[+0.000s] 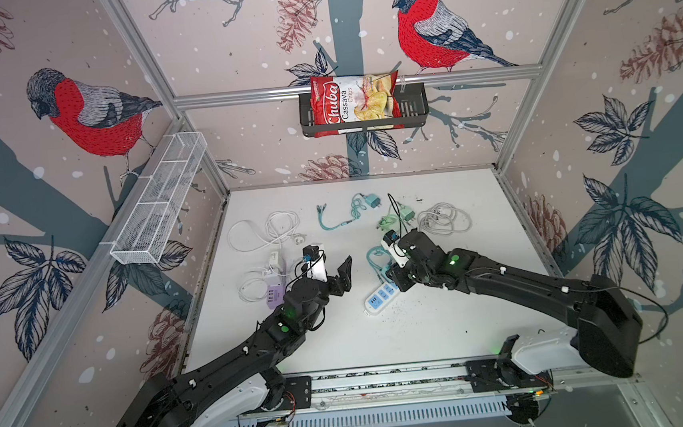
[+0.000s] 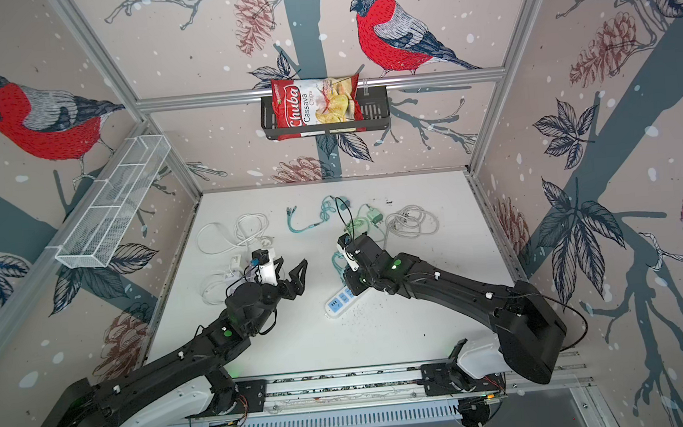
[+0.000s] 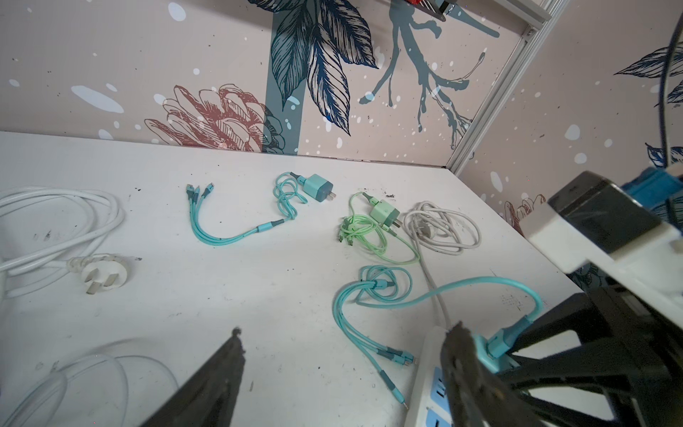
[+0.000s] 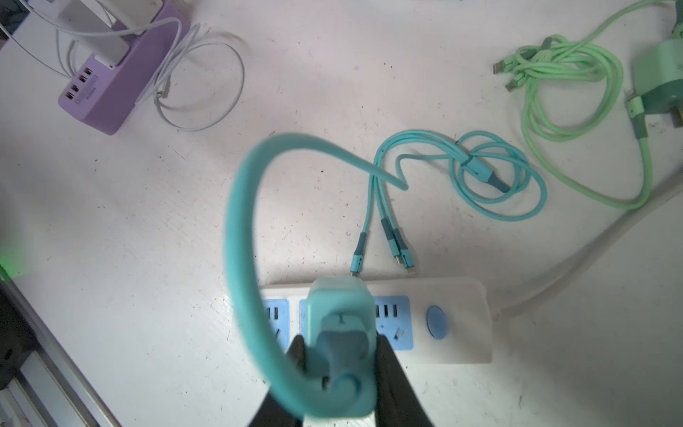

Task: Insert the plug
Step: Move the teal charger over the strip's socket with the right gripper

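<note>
Teal plug (image 4: 338, 325), one, is clamped between the closed jaws of the right gripper (image 4: 340, 369), directly over the one white power strip (image 4: 454, 318); whether its prongs have entered is unclear. The left gripper (image 3: 343, 355) hovers open beside the strip. Beyond the strip lie two more chargers: one teal charger (image 3: 318, 185) and one green charger (image 3: 384, 214).

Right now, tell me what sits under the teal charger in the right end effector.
The white power strip lies under the teal charger, which the right end effector grips. Its blue sockets show on either side; the stretch between them and the charger's prongs are covered.
</note>
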